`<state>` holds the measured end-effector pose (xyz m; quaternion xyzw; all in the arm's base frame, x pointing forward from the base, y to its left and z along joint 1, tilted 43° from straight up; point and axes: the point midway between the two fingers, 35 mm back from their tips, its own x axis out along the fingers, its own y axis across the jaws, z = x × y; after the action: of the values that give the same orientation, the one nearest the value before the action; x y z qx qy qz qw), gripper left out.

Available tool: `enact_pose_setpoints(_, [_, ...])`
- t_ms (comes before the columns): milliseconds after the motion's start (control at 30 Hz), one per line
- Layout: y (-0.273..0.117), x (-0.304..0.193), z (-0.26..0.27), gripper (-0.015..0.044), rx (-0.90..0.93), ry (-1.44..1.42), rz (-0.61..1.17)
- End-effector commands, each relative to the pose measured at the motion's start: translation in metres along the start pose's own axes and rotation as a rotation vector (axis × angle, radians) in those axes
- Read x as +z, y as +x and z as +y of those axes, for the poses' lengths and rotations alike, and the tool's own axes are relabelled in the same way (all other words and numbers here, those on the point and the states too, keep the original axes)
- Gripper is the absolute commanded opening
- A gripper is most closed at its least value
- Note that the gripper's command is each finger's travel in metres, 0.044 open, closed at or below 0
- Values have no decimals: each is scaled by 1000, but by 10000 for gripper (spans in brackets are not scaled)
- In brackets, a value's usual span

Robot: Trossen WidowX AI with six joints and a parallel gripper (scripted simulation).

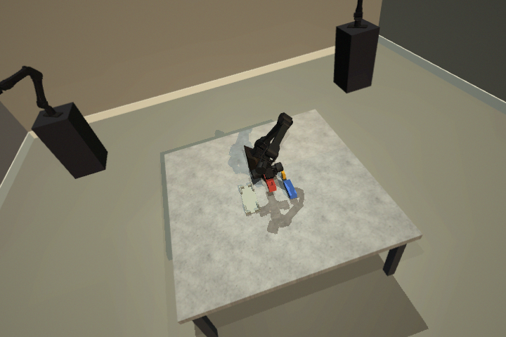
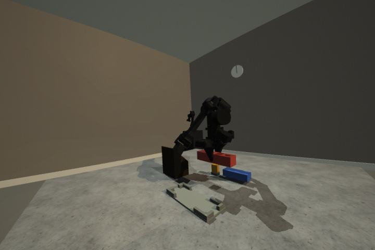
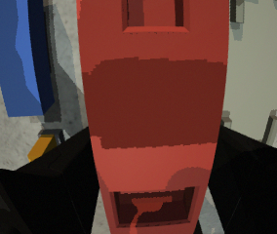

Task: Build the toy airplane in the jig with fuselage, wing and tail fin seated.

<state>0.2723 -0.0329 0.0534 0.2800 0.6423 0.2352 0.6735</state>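
Observation:
My gripper point(image 1: 270, 176) point(image 2: 215, 155) point(image 3: 149, 127) is shut on the red fuselage point(image 1: 272, 185) point(image 2: 229, 160) point(image 3: 153, 97), across its sides. The fuselage hangs level above the table, its two sockets facing up. The pale cradle jig point(image 1: 249, 199) point(image 2: 194, 200) point(image 3: 256, 73) lies beside it with nothing in it, on the right in the wrist view. The blue wing point(image 1: 289, 189) point(image 2: 236, 174) point(image 3: 17, 63) lies on the table on the other side. The orange tail fin point(image 1: 284, 175) point(image 2: 215, 168) point(image 3: 42, 147) stands near the wing's end. The tabs cannot be made out.
The arm's dark base plate point(image 1: 254, 164) point(image 2: 170, 163) stands behind the jig. The table point(image 1: 301, 246) point(image 2: 105, 217) carries the parts and the arm's shadow. Two other arms on dark pedestals point(image 1: 72, 139) point(image 1: 355, 59) stand away from the table.

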Motion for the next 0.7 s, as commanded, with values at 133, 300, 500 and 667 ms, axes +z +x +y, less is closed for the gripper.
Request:
enact_pose_setpoints(133, [-12, 0, -1, 0, -5, -14, -9])
enact_pose_setpoints(300, [-8, 3, -13, 0, -9, -11, -9])
enact_pose_setpoints(500, [-2, 6, -31, 0, -12, -11, -9])
enact_pose_setpoints(667, [3, 9, -45, 0, -12, -13, -9])
